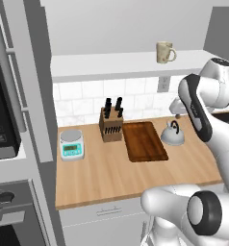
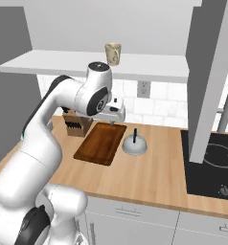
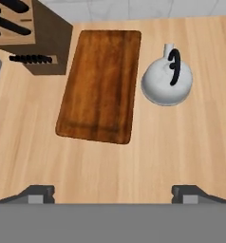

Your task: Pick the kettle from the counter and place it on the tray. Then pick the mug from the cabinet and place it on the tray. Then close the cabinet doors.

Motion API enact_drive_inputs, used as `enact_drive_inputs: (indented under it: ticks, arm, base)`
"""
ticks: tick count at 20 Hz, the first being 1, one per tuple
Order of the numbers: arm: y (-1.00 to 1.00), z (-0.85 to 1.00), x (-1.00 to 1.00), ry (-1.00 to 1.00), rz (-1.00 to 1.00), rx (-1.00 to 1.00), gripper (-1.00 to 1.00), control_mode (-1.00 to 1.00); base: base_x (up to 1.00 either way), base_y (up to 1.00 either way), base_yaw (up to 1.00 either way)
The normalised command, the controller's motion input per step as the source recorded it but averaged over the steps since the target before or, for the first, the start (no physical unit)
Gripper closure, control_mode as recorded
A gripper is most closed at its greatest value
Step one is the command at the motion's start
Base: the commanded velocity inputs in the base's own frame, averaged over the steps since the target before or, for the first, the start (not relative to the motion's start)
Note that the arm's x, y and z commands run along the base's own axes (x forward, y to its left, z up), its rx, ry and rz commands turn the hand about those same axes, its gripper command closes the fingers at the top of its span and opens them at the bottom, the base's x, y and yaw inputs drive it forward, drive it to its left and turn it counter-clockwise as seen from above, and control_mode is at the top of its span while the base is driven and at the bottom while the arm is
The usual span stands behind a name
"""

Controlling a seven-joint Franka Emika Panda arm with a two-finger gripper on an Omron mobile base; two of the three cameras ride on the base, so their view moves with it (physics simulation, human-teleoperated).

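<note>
Hand view: kettle (image 3: 166,80) upright on table (image 3: 134,161), beside tray (image 3: 100,85). Hand (image 3: 113,192) open, empty, above. Advice: centre over the black arched handle, descend straight, grip across it.

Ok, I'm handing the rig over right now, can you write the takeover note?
Gripper: open, empty, high above the light wooden counter.
Squat silver kettle with black handle: on the counter, just beside the flat dark-brown wooden tray, which is bare.
Cream ceramic mug: on the shelf of the open grey wall cabinet.
Done: nothing yet.
Left: kettle to tray, mug to tray, close cabinet doors.
</note>
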Motion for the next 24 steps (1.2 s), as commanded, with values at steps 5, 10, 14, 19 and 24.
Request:
enact_drive_inputs:
  ticks: [5, 10, 14, 19, 24]
  arm:
    - [-0.42, -0.81, 0.19, -0.07, 0.00, -0.01, -1.00, -1.00]
    - [-0.55, -0.84, 0.28, -0.06, 0.00, 0.00, -1.00, -1.00]
    - [-0.31, -0.47, 0.37, 0.00, 0.00, -0.04, -1.00, -1.00]
    - [-0.11, -0.20, 0.50, 0.06, -0.03, -0.01, -1.00, -1.00]
    - [-0.04, -0.23, 0.41, 0.01, 0.00, 0.00, -1.00, -1.00]
  base:
    - [0.00, 0.00, 0.00]
    - [0.00, 0.00, 0.00]
    - [0.00, 0.00, 0.00]
    - [0.00, 0.00, 0.00]
    - [0.00, 0.00, 0.00]
